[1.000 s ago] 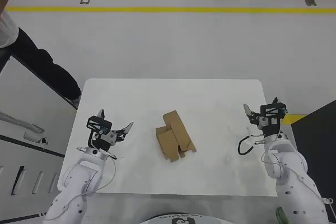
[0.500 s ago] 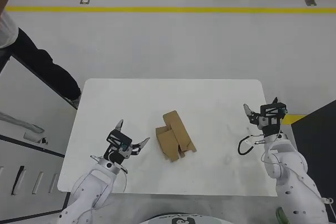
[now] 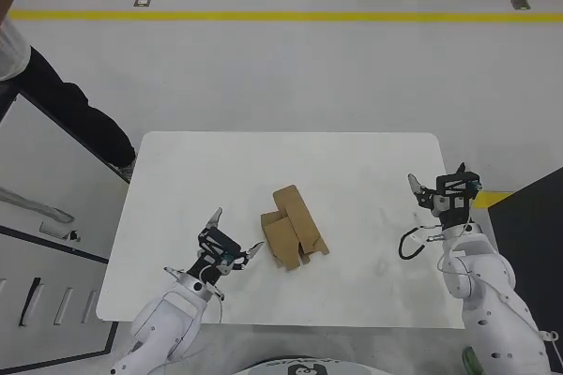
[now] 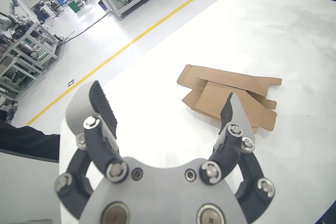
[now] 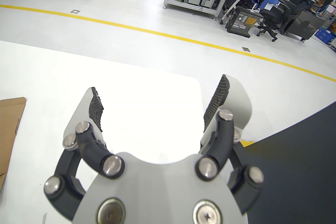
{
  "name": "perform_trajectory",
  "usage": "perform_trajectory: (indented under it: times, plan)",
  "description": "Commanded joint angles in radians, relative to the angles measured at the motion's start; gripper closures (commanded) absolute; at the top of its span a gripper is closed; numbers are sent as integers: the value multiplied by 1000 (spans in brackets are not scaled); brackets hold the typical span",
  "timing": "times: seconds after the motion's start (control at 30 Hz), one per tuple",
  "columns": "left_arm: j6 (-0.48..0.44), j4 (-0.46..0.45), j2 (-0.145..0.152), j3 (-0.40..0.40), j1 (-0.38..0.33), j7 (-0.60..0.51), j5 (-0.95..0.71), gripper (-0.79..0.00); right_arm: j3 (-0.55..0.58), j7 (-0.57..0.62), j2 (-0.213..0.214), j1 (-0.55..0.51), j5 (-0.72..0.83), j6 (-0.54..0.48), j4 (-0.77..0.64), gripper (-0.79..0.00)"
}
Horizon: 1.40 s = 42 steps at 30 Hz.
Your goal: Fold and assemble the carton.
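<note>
The left gripper point(image 3: 237, 232) hangs wide open and empty, with the flattened cardboard carton point(image 3: 293, 228) lying on the tabletop point(image 3: 357, 169) just ahead of it, nearer one finger than the other. The right gripper point(image 3: 439, 183) is also spread wide with nothing in it, and the carton lies well off to its side. Because the carton lies flush, the left fingers would likely skid across it or shove it away instead of catching a flap, and nothing braces its far side.
</note>
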Motion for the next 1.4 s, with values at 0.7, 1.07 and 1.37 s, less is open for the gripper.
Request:
perform_trajectory:
  times: [0.7,1.07,1.37]
  plan:
    - [-76,-5,-25,321,-117,-294,357,-785,0,0,0,0,0,0,0,-785]
    - [28,68,-49,461,-140,-415,496,-785,0,0,0,0,0,0,0,-785]
    - [42,77,-59,500,-170,-462,556,-785,0,0,0,0,0,0,0,-785]
